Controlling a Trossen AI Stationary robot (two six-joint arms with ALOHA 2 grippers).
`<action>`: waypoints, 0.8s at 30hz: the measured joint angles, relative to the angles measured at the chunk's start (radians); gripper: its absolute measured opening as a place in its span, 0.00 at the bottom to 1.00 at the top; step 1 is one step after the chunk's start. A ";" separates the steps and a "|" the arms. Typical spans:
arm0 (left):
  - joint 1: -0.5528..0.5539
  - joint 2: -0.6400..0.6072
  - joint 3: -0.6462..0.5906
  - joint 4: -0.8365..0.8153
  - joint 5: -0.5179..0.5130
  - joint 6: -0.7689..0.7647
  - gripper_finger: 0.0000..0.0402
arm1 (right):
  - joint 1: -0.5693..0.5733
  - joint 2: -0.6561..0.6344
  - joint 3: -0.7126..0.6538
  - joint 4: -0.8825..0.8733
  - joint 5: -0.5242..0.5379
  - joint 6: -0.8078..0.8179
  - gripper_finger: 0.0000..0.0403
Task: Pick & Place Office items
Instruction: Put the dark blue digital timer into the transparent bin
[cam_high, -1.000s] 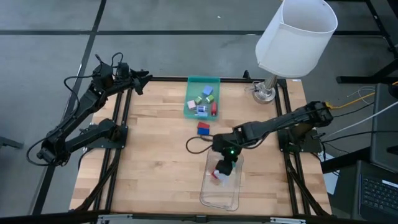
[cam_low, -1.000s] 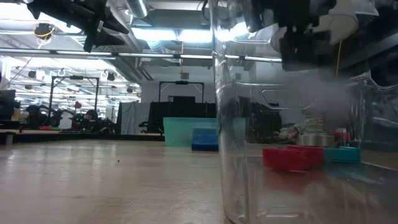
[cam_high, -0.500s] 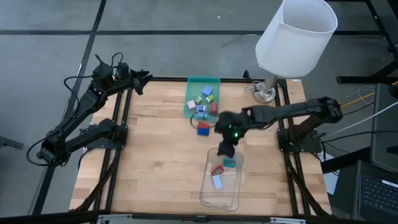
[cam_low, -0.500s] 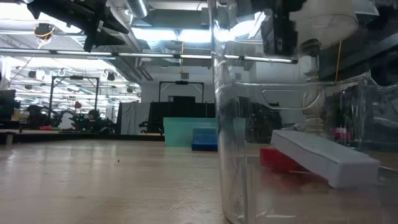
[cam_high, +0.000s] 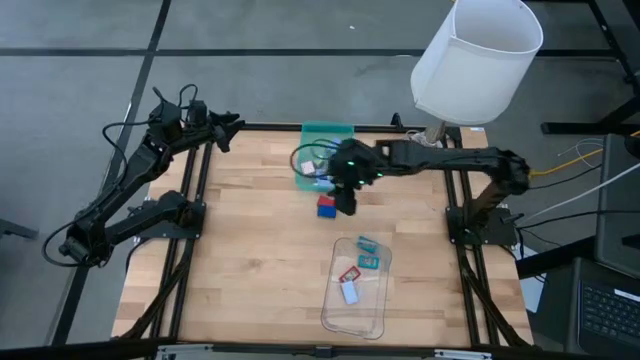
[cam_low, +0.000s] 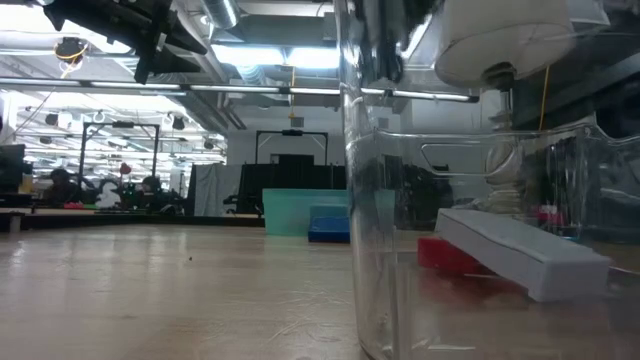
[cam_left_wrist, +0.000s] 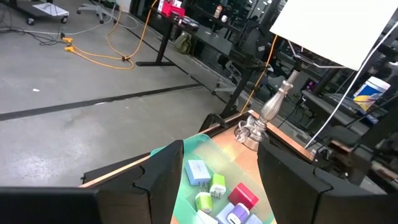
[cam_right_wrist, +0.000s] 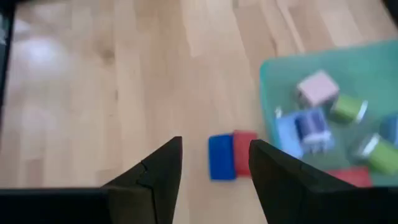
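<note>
Blue and red, two flat office items (cam_high: 326, 206) lie side by side, touching, on the bare wooden tabletop (cam_high: 240, 250) just beside the near edge of the green tray (cam_high: 310, 181). More small pieces sit inside that tray: a pink cube (cam_right_wrist: 318, 88), green rolls (cam_right_wrist: 348, 107), a blue and white block (cam_right_wrist: 309, 129) and a red one (cam_left_wrist: 243, 195). Four flat pieces already lie in the clear plastic tray (cam_high: 375, 318) nearer the front of the tabletop: two teal ones (cam_high: 368, 262), a red one (cam_high: 350, 274) and a white one (cam_high: 349, 292), the white piece resting tilted on the red one in the low view.

Right gripper (cam_high: 344, 199) hangs over the blue and red pair, its jaws parted and empty, with the two pieces showing in the gap between its fingers (cam_right_wrist: 155, 171) in the right wrist view; they touch nothing.

Left gripper (cam_high: 226, 130) waits at the far left corner of the tabletop, well apart from the trays, jaws parted and holding nothing.

A white lamp (cam_high: 470, 70) stands at the far right corner.
</note>
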 joint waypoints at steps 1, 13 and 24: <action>0.000 0.000 0.000 0.000 0.000 0.000 0.50 | -0.005 0.032 0.031 -0.013 -0.003 -0.033 0.46; 0.000 0.000 0.000 -0.001 -0.013 0.010 0.50 | -0.032 0.379 0.166 -0.178 -0.105 -0.228 0.46; 0.000 0.011 0.000 -0.001 -0.032 0.029 0.50 | -0.002 0.426 0.166 -0.161 -0.152 -0.220 0.46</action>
